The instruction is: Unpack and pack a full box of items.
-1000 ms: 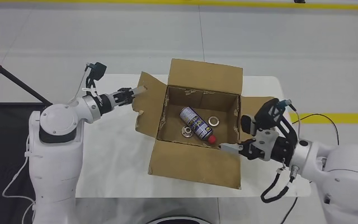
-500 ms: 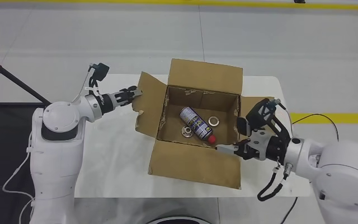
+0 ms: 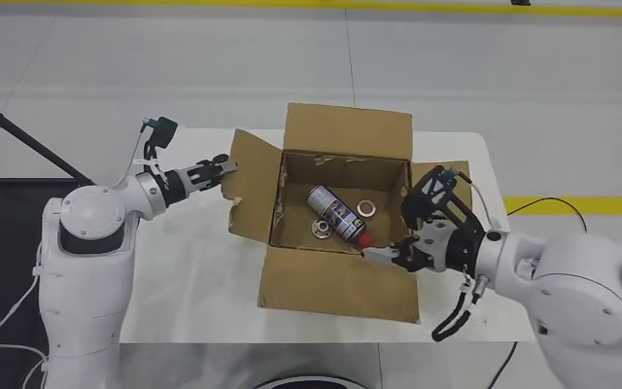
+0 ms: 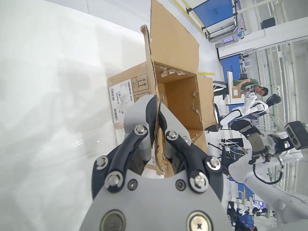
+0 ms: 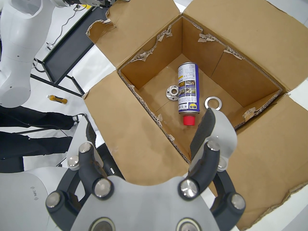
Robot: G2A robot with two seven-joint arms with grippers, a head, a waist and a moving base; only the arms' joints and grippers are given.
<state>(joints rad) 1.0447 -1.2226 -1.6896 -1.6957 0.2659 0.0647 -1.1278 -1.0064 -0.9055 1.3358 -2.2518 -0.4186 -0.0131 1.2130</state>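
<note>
- On the white table [image 3: 194,263] stood the open cardboard box [image 3: 335,282].
- On its floor a spray can [image 3: 337,214] lay on its side, between a metal flange [image 3: 321,229] and a metal ring [image 3: 370,207].
- The left gripper [image 3: 225,165] was clamped on the edge of the side flap [image 3: 251,190].
- The right gripper [image 3: 374,255] hung over the box's near wall, with its jaws wide apart.

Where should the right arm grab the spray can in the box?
Probably around the middle of the spray can, straight down from above. It lies flat on the floor of the box, so the walls block any side approach. Set the jaws across its round body; the flange and ring beside it leave little room.
</note>
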